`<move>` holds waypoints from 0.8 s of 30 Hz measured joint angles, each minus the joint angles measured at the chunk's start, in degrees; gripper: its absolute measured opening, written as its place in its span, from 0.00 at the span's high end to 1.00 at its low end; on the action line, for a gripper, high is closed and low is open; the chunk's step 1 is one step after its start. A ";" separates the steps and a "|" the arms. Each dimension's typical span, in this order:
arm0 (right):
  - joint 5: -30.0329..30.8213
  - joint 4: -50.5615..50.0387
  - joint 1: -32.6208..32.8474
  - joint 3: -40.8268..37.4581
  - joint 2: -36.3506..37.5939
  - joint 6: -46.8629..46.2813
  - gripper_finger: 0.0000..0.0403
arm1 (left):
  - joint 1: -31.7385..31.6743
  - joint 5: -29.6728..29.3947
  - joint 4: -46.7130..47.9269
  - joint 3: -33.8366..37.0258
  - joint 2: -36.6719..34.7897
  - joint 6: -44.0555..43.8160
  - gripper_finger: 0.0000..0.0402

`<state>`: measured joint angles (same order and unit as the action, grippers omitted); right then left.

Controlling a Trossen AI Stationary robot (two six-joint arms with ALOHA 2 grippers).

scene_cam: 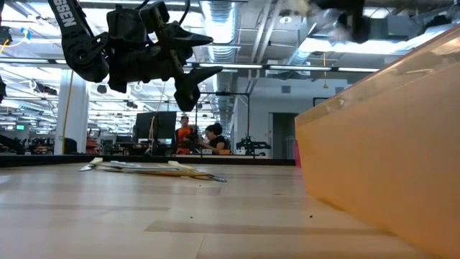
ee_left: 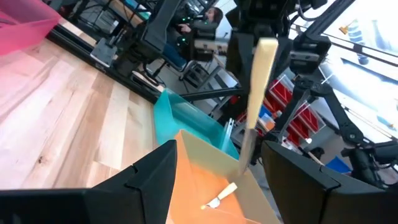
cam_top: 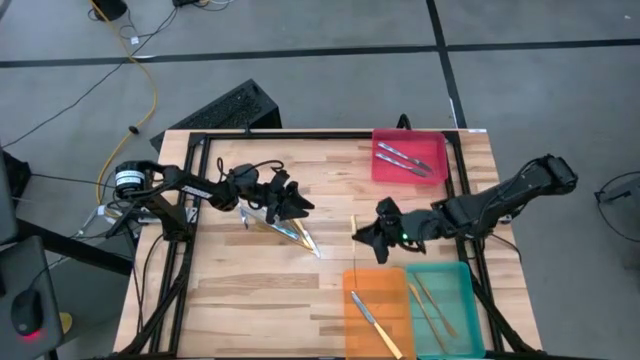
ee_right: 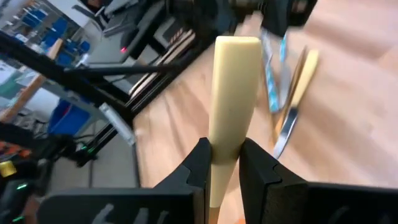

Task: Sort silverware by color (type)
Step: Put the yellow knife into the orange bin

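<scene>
Yellow-handled utensil [ee_right: 233, 93]: smooth, flat, pale handle pinched upright in your right gripper [ee_right: 224, 165], above table [cam_top: 250, 290] just beside orange tray [cam_top: 372, 285]; its metal end pointing down. Remaining silverware pile [cam_top: 285, 230]: thin overlapping pieces at table centre, individual types hard to separate. Left gripper [cam_top: 290, 200]: fingers spread wide, empty, hovering over pile.

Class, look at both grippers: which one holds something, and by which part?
The right gripper pinches a yellow-handled utensil on its handle; the left gripper holds nothing.
</scene>
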<state>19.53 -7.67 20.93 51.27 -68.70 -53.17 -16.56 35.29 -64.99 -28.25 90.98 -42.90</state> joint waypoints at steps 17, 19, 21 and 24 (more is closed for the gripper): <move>-1.92 -4.21 10.25 -0.02 -6.98 -20.59 0.84 | 0.07 -1.62 0.27 0.00 -0.02 -0.20 0.46; -3.20 -3.54 10.72 -0.02 -8.79 -22.56 0.84 | 0.10 -1.63 0.68 0.00 -0.02 0.14 0.46; -3.77 -3.66 11.48 -0.01 -9.85 -24.07 0.84 | 0.13 -1.92 1.07 0.00 -0.04 0.22 0.46; -6.07 -4.43 11.77 0.10 -11.17 -26.52 0.84 | 0.13 -2.57 1.49 0.00 -0.04 0.34 0.46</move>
<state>13.46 -12.09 32.70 51.37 -79.88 -79.69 -16.43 32.72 -63.50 -28.25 90.94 -42.56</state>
